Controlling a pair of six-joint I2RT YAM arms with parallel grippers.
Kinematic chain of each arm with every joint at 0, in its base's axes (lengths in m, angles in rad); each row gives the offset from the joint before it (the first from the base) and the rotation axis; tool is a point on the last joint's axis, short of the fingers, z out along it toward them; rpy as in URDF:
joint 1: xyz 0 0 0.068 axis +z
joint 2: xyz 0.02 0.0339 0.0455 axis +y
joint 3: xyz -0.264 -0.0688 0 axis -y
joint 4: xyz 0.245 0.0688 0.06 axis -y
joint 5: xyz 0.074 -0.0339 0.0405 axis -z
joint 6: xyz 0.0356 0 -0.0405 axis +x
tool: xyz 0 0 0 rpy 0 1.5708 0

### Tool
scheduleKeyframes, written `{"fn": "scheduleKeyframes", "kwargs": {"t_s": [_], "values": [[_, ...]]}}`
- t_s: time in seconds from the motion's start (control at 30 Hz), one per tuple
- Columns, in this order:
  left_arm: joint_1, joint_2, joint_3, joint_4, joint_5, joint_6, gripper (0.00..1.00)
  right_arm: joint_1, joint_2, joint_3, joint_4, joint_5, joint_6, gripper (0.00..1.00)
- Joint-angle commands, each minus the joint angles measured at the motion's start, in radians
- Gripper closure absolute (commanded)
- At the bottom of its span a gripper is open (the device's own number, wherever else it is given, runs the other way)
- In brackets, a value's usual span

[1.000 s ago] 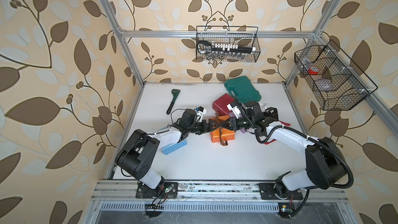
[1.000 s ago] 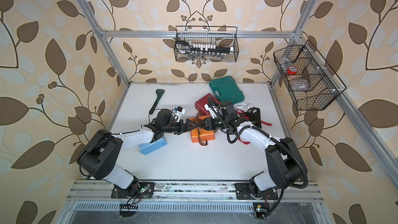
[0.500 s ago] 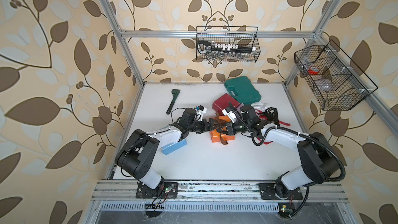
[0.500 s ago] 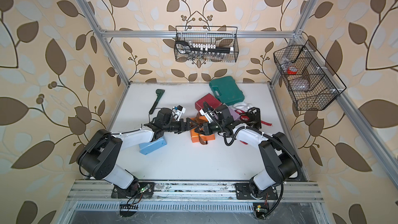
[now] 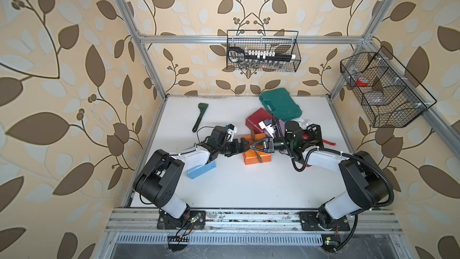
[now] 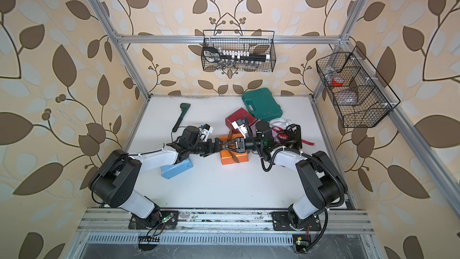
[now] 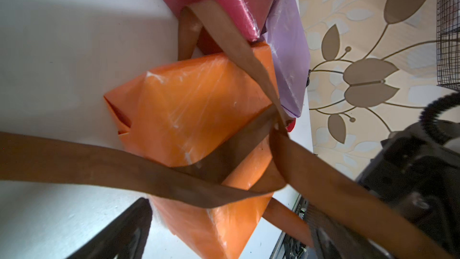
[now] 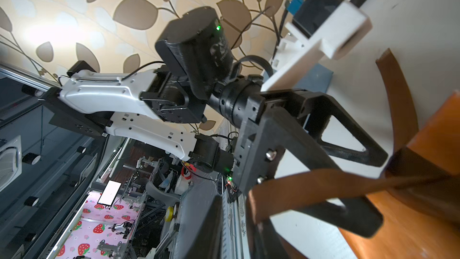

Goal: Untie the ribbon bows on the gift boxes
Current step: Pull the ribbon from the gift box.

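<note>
The orange gift box (image 5: 258, 160) (image 7: 186, 110) lies mid-table with a brown ribbon (image 7: 99, 165) (image 8: 323, 183) loosely knotted over it. My left gripper (image 5: 245, 145) (image 7: 229, 225) is wide open, its fingers on either side of the box's near end. Facing it, my right gripper (image 5: 250, 147) (image 8: 236, 210) has its fingers close together at a ribbon tail, which runs taut from the knot to their tips. The dark red box (image 5: 256, 120) and the lilac box (image 7: 288, 58) sit just behind. The light blue box (image 5: 200, 170) lies under my left arm.
Loose black, red and white ribbons (image 5: 313, 135) lie behind my right wrist. A green tool case (image 5: 280, 105) stands at the back and a green hand tool (image 5: 199, 118) at the back left. Wire baskets (image 5: 262, 51) hang on the back and right walls.
My right gripper has stayed over the orange box, and its fingers have come together at the brown ribbon tail. The left arm has stayed put, open.
</note>
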Motion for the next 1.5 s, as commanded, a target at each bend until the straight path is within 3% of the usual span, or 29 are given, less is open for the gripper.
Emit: {"fn": "scheduleKeyframes", "kwargs": {"t_s": [0.0, 0.33, 0.43, 0.6, 0.73, 0.83, 0.93, 1.1, 1.27, 1.4, 1.47], "values": [[-0.003, -0.045, -0.010, -0.029, -0.032, 0.038, 0.01, -0.015, -0.014, 0.011, 0.192, -0.055, 0.158, 0.76], [-0.003, -0.053, -0.009, -0.058, -0.041, 0.056, 0.01, -0.080, -0.006, 0.093, 0.642, -0.045, 0.605, 0.76], [-0.002, -0.060, -0.013, -0.067, -0.047, 0.061, 0.01, -0.131, -0.044, 0.121, 0.655, -0.025, 0.652, 0.75], [0.000, -0.067, -0.015, -0.089, -0.060, 0.072, 0.01, -0.189, -0.200, 0.143, 0.339, -0.015, 0.457, 0.75], [0.003, -0.065, -0.011, -0.097, -0.060, 0.075, 0.01, -0.220, -0.386, 0.158, -0.219, 0.054, 0.067, 0.75], [0.006, -0.064, -0.001, -0.110, -0.061, 0.083, 0.01, -0.232, -0.491, 0.134, -0.577, 0.184, -0.170, 0.70], [0.008, -0.063, 0.012, -0.127, -0.067, 0.094, 0.01, -0.245, -0.514, 0.102, -0.862, 0.402, -0.276, 0.65], [0.008, -0.065, 0.063, -0.181, -0.091, 0.128, 0.01, -0.261, -0.411, 0.059, -1.050, 0.551, -0.315, 0.59], [0.029, -0.050, 0.148, -0.223, -0.116, 0.138, 0.01, -0.255, -0.308, 0.090, -1.215, 0.741, -0.413, 0.47], [0.071, -0.002, 0.240, -0.219, -0.101, 0.131, 0.01, -0.215, -0.330, 0.069, -1.277, 0.881, -0.437, 0.44], [0.080, 0.050, 0.311, -0.230, -0.079, 0.145, 0.01, -0.198, -0.358, 0.044, -1.262, 0.853, -0.420, 0.45]]}}
